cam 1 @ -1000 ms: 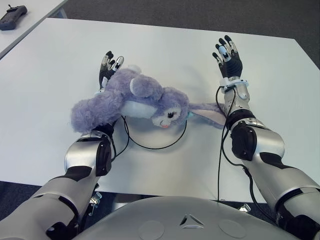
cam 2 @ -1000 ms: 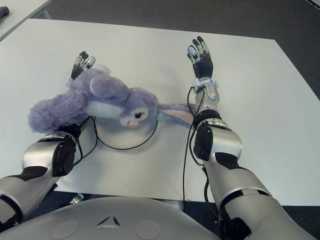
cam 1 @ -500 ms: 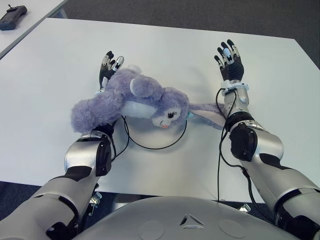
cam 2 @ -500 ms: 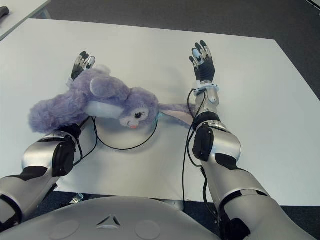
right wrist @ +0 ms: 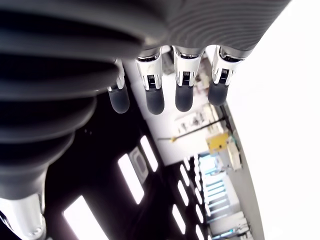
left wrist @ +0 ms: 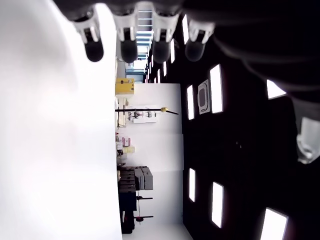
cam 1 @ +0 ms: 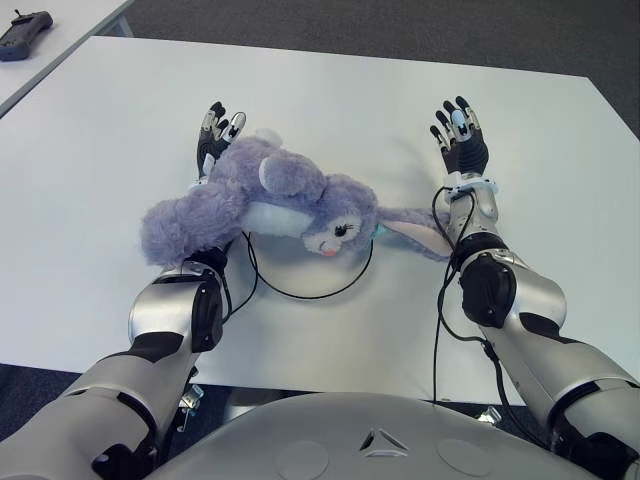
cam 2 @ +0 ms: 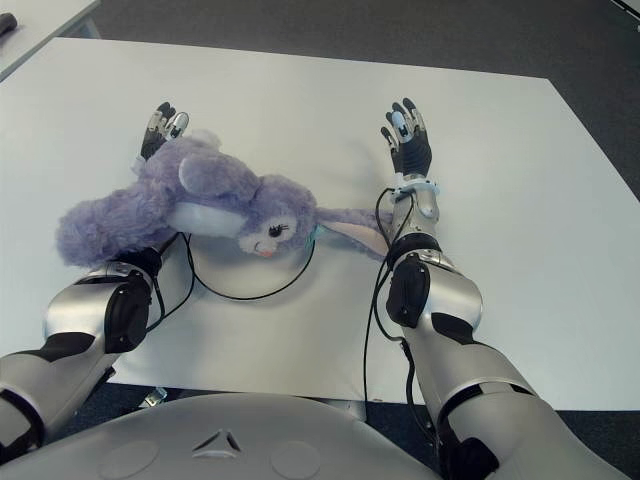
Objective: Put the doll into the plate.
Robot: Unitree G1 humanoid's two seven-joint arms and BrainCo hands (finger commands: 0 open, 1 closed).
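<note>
The purple doll (cam 1: 265,205) lies across my left forearm, just behind my left hand (cam 1: 215,135), its head and white belly over the far part of the plate (cam 1: 305,285), a white disc with a dark rim on the white table (cam 1: 330,100). One long ear reaches toward my right wrist, touching or nearly so. My left hand is released, fingers straight, holding nothing. My right hand (cam 1: 458,135) is beyond that ear, fingers spread and empty too. Far off to my left, a dark remote (cam 1: 25,35) sits on another table
</note>
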